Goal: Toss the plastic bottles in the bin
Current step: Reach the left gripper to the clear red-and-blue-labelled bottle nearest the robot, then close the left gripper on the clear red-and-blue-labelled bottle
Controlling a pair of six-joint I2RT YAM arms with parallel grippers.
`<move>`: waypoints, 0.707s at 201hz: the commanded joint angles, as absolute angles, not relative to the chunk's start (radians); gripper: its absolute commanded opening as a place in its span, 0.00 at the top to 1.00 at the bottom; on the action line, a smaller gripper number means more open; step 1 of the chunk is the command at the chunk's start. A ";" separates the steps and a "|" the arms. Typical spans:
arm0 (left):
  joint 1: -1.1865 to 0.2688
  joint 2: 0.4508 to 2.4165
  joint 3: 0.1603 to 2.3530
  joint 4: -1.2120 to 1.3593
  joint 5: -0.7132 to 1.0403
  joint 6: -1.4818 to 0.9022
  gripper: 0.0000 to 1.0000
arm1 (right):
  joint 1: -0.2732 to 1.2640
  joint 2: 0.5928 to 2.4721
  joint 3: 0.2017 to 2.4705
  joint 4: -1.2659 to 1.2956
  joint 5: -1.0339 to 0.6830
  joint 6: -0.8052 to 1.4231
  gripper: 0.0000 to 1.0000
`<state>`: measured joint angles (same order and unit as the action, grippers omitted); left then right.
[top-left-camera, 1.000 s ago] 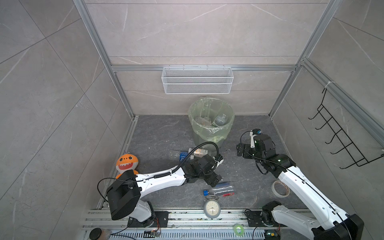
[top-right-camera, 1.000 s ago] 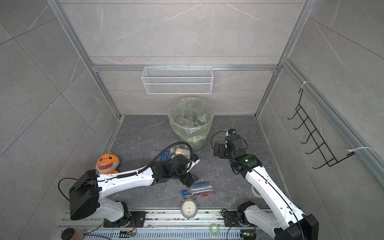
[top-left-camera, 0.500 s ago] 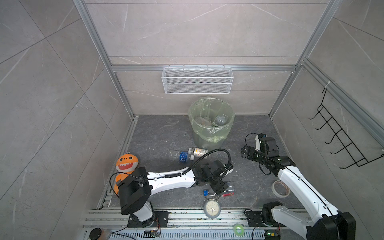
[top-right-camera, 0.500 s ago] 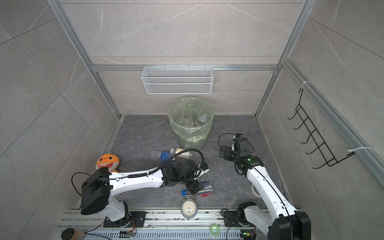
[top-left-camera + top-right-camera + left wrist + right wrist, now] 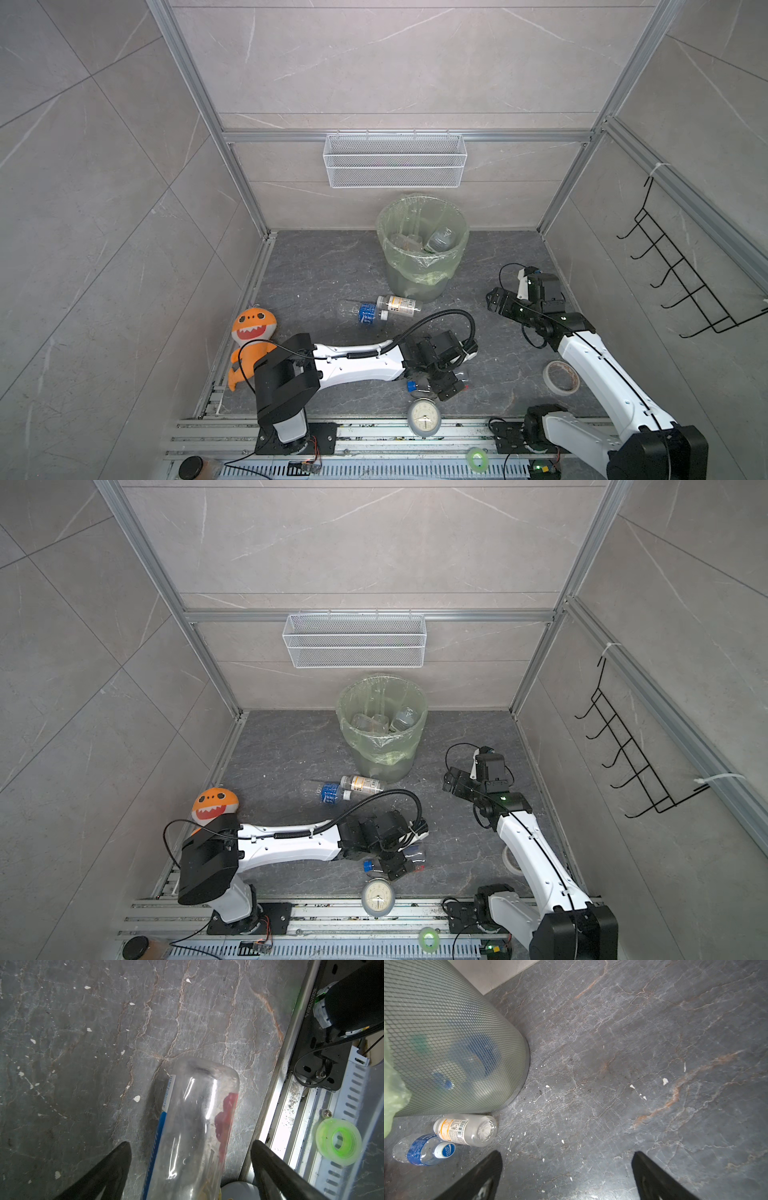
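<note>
A clear plastic bottle with a blue cap and a blue and red label lies on the floor by the front rail. My left gripper is open astride it, with a gap on each side; in both top views the gripper covers most of the bottle. Two more bottles lie in front of the bin: a blue-labelled one and an orange-and-white-labelled one. Several bottles sit inside the bin. My right gripper is open over bare floor to the right of the bin, holding nothing.
A round grey clock sits right beside the bottle under my left gripper. An orange plush shark is at the left wall, a tape roll under the right arm, green tape on the front rail. A white mesh basket hangs above the bin.
My left gripper has swung right and toward the front, coming down over the bottle by the clock. The right gripper has drawn back to the right, away from the bin.
</note>
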<state>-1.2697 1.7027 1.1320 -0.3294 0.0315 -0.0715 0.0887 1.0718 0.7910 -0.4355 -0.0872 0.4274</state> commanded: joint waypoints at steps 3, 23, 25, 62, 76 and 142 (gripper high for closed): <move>-1.276 1.710 1.161 -0.336 0.044 -0.057 0.08 | 0.077 1.075 0.773 -0.417 -0.116 0.445 0.00; -1.279 1.728 1.169 -0.350 0.034 -0.052 0.10 | 0.069 1.065 0.761 -0.405 -0.124 0.449 0.00; -1.279 1.732 1.170 -0.352 0.033 -0.050 0.10 | 0.069 1.064 0.760 -0.405 -0.124 0.449 0.00; -1.281 1.766 1.183 -0.373 0.025 -0.036 0.14 | 0.064 1.058 0.759 -0.400 -0.132 0.451 0.00; -1.280 1.780 1.193 -0.390 0.010 -0.028 0.14 | 0.062 1.055 0.759 -0.398 -0.134 0.450 0.00; -1.280 1.822 1.210 -0.411 -0.023 -0.023 0.17 | 0.057 1.058 0.765 -0.390 -0.151 0.452 0.01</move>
<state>-1.2758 1.8099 1.1854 -0.3889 0.0006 -0.0479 0.0628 1.0714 0.7692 -0.4057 -0.1368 0.4347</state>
